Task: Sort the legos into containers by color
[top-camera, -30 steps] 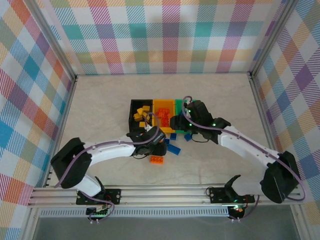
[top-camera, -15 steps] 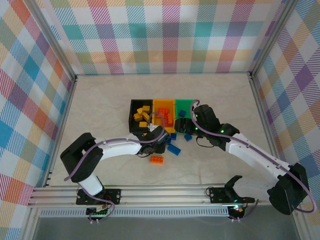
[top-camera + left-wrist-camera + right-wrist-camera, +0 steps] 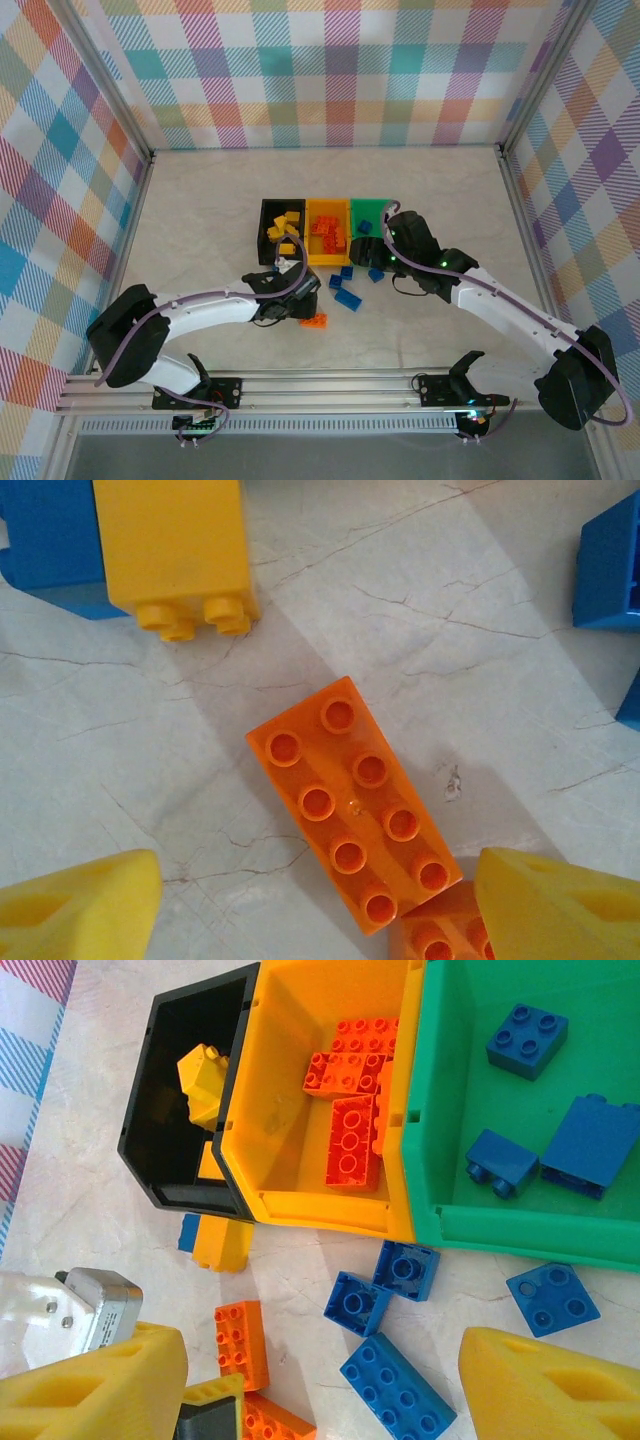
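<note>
While the marbled table [image 3: 200, 220] carries three bins side by side, the black bin [image 3: 160, 1100] holds yellow bricks [image 3: 200, 1080], the orange-yellow bin [image 3: 290, 1110] holds orange bricks [image 3: 350, 1150] and the green bin [image 3: 470, 1080] holds blue bricks [image 3: 500, 1160]. The left end effector [image 3: 320, 905] hangs spread wide astride an orange eight-stud brick [image 3: 355, 805], gripping nothing. The right end effector [image 3: 320, 1385] is likewise released above loose blue legos [image 3: 397, 1385] lying on the table just before the bins. One yellow lego [image 3: 175, 550] lies near the orange brick.
</note>
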Robot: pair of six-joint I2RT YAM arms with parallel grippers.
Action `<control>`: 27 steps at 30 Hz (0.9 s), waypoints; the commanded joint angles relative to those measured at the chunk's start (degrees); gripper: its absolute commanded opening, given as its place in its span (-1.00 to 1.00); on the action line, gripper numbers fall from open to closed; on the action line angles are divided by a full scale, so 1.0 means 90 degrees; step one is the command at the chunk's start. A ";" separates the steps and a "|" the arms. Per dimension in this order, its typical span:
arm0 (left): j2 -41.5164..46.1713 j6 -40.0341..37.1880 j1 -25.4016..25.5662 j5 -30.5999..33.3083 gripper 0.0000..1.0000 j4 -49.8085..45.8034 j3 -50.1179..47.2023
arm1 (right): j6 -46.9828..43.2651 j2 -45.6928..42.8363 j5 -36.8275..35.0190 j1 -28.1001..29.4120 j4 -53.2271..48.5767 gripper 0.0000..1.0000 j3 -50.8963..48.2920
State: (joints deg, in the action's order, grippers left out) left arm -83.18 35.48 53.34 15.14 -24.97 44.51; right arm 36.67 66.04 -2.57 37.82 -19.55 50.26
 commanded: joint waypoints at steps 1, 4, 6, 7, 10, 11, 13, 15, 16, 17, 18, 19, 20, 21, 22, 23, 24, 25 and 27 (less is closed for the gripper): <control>-0.0328 -0.0070 0.0031 0.0081 0.66 0.0031 0.0241 | 0.0028 -0.0145 0.0018 -0.0034 0.0074 0.45 -0.0047; -0.0802 -0.0059 -0.0013 0.0031 0.59 0.0264 0.0231 | 0.0018 -0.0249 -0.0029 -0.0043 0.0001 0.46 -0.0066; -0.1019 -0.0063 -0.0053 -0.0030 0.49 0.0419 0.0200 | 0.0003 -0.0323 -0.0061 -0.0040 -0.0021 0.46 -0.0096; -0.1082 -0.0057 -0.0067 -0.0019 0.41 0.0463 0.0183 | -0.0001 -0.0351 -0.0075 -0.0057 -0.0059 0.46 -0.0094; -0.1141 -0.0075 -0.0086 -0.0022 0.14 0.0494 0.0171 | -0.0007 -0.0421 -0.0096 -0.0062 -0.0091 0.46 -0.0103; -0.1117 -0.0076 -0.0088 -0.0021 0.04 0.0478 0.0156 | 0.0004 -0.0450 -0.0091 -0.0062 -0.0082 0.46 -0.0114; -0.1025 -0.0080 -0.0085 0.0008 -0.13 0.0415 0.0121 | 0.0017 -0.0457 -0.0088 -0.0072 -0.0069 0.46 -0.0116; -0.0860 -0.0083 -0.0086 -0.0001 -0.33 0.0305 0.0113 | 0.0027 -0.0448 -0.0089 -0.0072 -0.0046 0.46 -0.0134; -0.0742 -0.0068 -0.0085 -0.0004 -0.42 0.0210 0.0115 | 0.0054 -0.0443 -0.0086 -0.0077 -0.0037 0.46 -0.0150; -0.0585 -0.0063 -0.0087 -0.0025 -0.47 0.0126 0.0121 | 0.0064 -0.0436 -0.0074 -0.0083 -0.0026 0.46 -0.0164; -0.0403 -0.0051 -0.0081 -0.0036 -0.49 0.0043 0.0153 | 0.0072 -0.0434 -0.0058 -0.0082 -0.0004 0.46 -0.0183; -0.0188 -0.0061 -0.0087 -0.0039 -0.51 -0.0069 0.0222 | 0.0083 -0.0434 -0.0057 -0.0080 -0.0015 0.46 -0.0191; 0.0011 -0.0097 -0.0086 -0.0036 -0.52 -0.0169 0.0352 | 0.0091 -0.0434 -0.0069 -0.0089 -0.0038 0.46 -0.0206; 0.0134 -0.0150 -0.0086 -0.0027 -0.52 -0.0273 0.0489 | 0.0094 -0.0441 -0.0076 -0.0091 -0.0044 0.46 -0.0232; 0.0204 -0.0245 -0.0096 -0.0002 -0.52 -0.0366 0.0766 | 0.0110 -0.0452 -0.0091 -0.0091 -0.0055 0.46 -0.0268; 0.0195 -0.0348 -0.0113 0.0017 -0.52 -0.0448 0.1041 | 0.0119 -0.0472 -0.0100 -0.0091 -0.0071 0.46 -0.0309; 0.0141 -0.0450 -0.0144 0.0016 -0.52 -0.0467 0.1299 | 0.0135 -0.0487 -0.0114 -0.0096 -0.0088 0.46 -0.0349; 0.0005 -0.0568 -0.0204 -0.0018 -0.52 -0.0434 0.1577 | 0.0162 -0.0518 -0.0133 -0.0099 -0.0110 0.46 -0.0395; -0.0415 -0.0738 -0.0391 -0.0092 -0.52 -0.0387 0.2131 | 0.0188 -0.0559 -0.0152 -0.0098 -0.0184 0.46 -0.0467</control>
State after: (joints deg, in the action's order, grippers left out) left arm -84.12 32.23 51.81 14.90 -28.14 57.69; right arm 37.32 62.54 -2.92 37.43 -20.18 47.07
